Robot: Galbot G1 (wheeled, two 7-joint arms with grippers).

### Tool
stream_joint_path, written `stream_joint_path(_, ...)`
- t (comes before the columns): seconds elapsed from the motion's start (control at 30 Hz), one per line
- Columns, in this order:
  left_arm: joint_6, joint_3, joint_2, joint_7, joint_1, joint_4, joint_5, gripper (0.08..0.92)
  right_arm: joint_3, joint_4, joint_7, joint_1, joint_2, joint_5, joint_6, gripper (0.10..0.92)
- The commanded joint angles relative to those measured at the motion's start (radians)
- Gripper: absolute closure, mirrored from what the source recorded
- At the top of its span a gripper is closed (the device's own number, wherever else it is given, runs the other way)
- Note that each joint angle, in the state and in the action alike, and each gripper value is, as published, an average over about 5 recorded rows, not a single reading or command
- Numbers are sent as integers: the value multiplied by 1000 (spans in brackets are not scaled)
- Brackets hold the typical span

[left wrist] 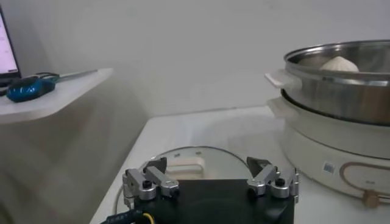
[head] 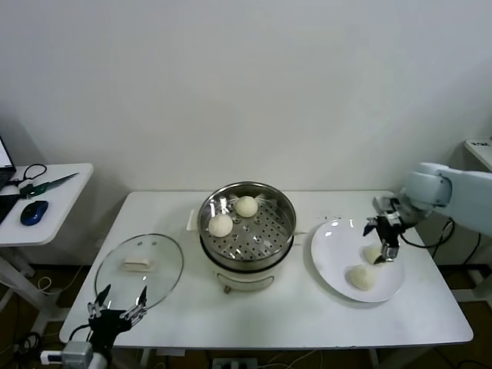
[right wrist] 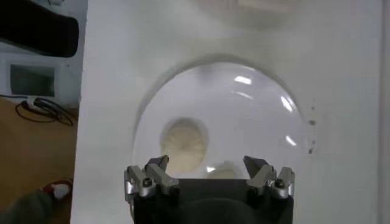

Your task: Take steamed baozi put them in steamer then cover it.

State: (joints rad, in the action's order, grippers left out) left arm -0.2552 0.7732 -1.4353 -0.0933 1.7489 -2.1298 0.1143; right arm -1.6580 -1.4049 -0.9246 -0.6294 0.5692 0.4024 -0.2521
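The steamer (head: 247,231) is sitting mid-bench, slightly toward the back edge, lid off. Two buns are lying on its perforated tray: one (head: 246,206) toward the back, one (head: 221,225) toward the left side. From the left wrist view only the top of one bun (left wrist: 339,63) is being seen above the steamer rim (left wrist: 341,85).

The white plate (head: 338,265) is resting near the right edge of the bench. Two more buns are being carried on it: one (head: 360,277) toward the front of the plate, the other (head: 373,253) just behind it, directly under the right gripper (head: 387,244). The right gripper is being held over the plate, pointing down, fingers spread apart, nothing clamped. In the right wrist view one bun (right wrist: 183,143) is showing clear on the plate (right wrist: 256,109), and the second (right wrist: 224,172) is partly hidden between the open fingers (right wrist: 266,173). The fingers are not touching that bun.

The glass lid (head: 139,269) is lying flat near the front-left corner of the bench, knob up. The left gripper (head: 119,309) is being parked at the front edge, just in front of the lid, released, holding nothing. In the left wrist view the lid (left wrist: 195,159) is lying just past the open left gripper (left wrist: 210,179).

A side table (head: 46,201) with a blue mouse (head: 34,212) is standing off the left edge.
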Motion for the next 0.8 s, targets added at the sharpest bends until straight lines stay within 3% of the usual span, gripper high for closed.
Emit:
stream_joint_path(0.03, 3, -1, -1, 1, 4, 5, -2, 177, 195, 17, 31, 267, -63, -109, -25, 204)
stream_joint_path(0.8, 6, -4, 1, 1, 5, 12, -11, 177, 318, 93, 70, 407, 19, -159, -50, 265)
